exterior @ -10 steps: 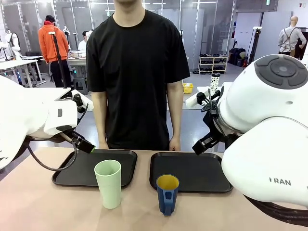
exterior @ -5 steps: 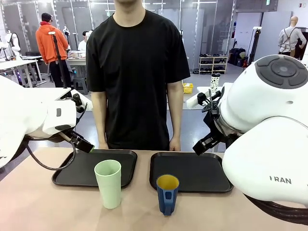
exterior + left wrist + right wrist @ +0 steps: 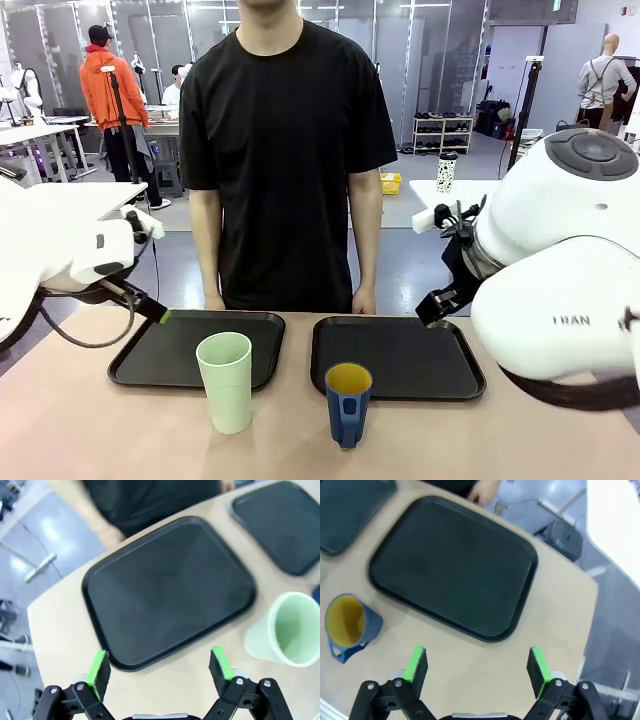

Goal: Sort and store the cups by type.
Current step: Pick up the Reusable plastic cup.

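Taking twelve o'clock as straight across the table [image 3: 90,430] toward the person, the two cups stand nearest the robot's side, both upright on the bare tabletop. The pale green tumbler [image 3: 224,382] is at about seven o'clock of the table's middle. It sits just off the near right corner of the left tray [image 3: 160,355], at that tray's five o'clock, close to the rim but not on the tray. The dark blue mug [image 3: 348,402], yellow inside, stands at about five o'clock of the middle, at the seven o'clock corner of the right tray [image 3: 420,360]. Its handle is turned to six o'clock. The cups are near each other but apart.

Behind them the two black trays lie side by side with a narrow strip of table between them, and nothing rests in either.

The left gripper [image 3: 160,666] hangs above the table at the left tray's ten o'clock corner. Its green pads [image 3: 98,667] are spread wide with nothing between them. The right gripper [image 3: 476,666] hangs at the right tray's two o'clock corner, likewise spread wide and holding nothing.

At twelve o'clock the person in a black T-shirt [image 3: 290,150] stands against the far edge, one hand [image 3: 214,301] and the other hand [image 3: 363,300] down at the table's edge behind the trays.
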Available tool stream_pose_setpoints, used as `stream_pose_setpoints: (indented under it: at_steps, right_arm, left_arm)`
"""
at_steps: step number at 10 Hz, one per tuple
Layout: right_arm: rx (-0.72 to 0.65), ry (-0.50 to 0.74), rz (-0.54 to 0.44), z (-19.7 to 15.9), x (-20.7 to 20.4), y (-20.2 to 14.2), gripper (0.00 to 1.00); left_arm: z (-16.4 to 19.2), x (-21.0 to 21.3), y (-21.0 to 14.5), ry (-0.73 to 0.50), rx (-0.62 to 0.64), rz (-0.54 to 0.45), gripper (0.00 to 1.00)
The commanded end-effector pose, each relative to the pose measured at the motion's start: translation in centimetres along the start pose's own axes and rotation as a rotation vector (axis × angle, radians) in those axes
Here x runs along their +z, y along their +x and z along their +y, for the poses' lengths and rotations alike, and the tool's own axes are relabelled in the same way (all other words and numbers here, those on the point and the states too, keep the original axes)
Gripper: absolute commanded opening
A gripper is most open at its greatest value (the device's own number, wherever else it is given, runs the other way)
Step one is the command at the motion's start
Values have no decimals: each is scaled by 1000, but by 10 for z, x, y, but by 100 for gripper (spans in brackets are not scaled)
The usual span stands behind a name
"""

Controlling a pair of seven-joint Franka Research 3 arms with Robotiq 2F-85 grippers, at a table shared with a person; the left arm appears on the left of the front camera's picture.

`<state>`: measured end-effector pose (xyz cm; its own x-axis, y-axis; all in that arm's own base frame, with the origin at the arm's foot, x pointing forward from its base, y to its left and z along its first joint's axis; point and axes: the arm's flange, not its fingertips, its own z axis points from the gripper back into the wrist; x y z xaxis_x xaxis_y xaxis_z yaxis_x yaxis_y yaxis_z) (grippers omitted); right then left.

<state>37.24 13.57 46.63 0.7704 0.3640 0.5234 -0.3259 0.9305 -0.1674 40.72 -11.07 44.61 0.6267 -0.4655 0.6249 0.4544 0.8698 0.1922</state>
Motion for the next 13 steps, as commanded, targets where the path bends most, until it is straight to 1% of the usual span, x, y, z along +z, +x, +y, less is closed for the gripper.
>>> stream_pose_setpoints:
  at_steps: [1, 2, 3, 5, 6, 9, 10, 13]
  right_arm:
    - [-124, 35, 60, -28, -36, 18, 100]
    - [-177, 51, 102, -44, -56, 19, 100]
    - [-251, 100, 132, -60, -76, 20, 100]
    - [-343, 102, 154, -79, -99, 19, 100]
    - [-371, 101, 170, -86, -106, 18, 100]
    - [-401, 58, 181, -92, -108, 16, 100]
    - [-380, 85, 188, -90, -110, 14, 100]
    - [-380, 85, 188, -90, -110, 14, 100]
  left_arm:
    - [41, -26, 2, -40, 114, -28, 100]
    - [57, -40, -3, -28, 147, -7, 100]
    - [69, -51, -9, -31, 199, -4, 100]
    - [85, -67, -17, -6, 273, 28, 100]
    - [87, -71, -18, -16, 296, 28, 100]
    - [88, -74, -18, -13, 297, 43, 100]
    - [81, -65, -21, -9, 305, 60, 100]
    - [81, -65, -21, -9, 305, 60, 100]
